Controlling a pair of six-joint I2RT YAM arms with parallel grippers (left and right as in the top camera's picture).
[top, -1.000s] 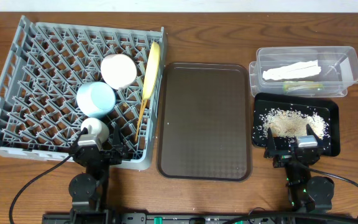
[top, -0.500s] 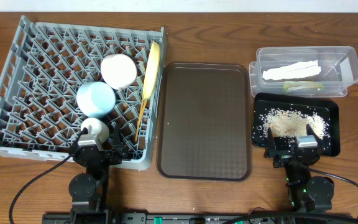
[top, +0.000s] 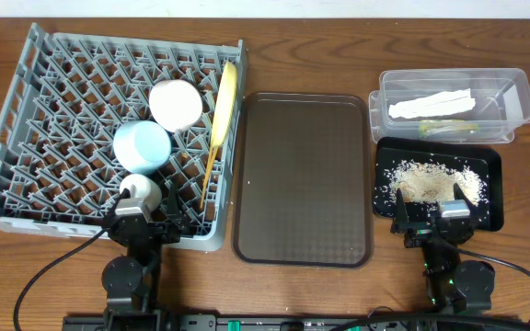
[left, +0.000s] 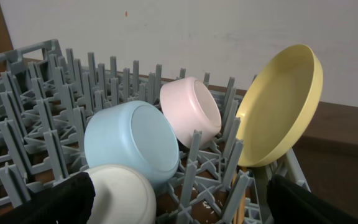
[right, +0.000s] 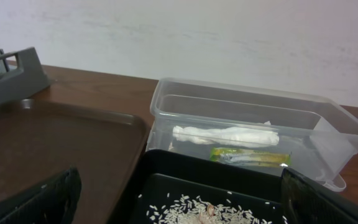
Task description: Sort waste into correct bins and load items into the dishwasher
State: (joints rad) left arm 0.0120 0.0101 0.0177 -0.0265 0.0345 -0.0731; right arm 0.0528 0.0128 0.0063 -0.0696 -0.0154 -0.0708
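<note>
The grey dish rack [top: 63, 92] holds a pink bowl [top: 175, 104], a light blue bowl [top: 142, 146], an off-white cup [top: 141, 192], a yellow plate [top: 224, 101] on edge and chopsticks [top: 210, 165]. The clear tub [top: 523, 92] holds the white napkin [top: 431, 103] and the green-and-orange wrapper [top: 447, 127]. The black tray [top: 490, 161] holds rice crumbs [top: 426, 179]. My left gripper [top: 147, 215] is open and empty at the rack's near edge, just in front of the cup [left: 120, 196]. My right gripper [top: 429, 221] is open and empty at the black tray's near edge [right: 166, 168].
The flat brown serving tray [top: 304, 179] lies bare between the rack and the bins. A few rice grains lie under the rack [left: 30, 124]. The wooden table runs to a white wall at the back.
</note>
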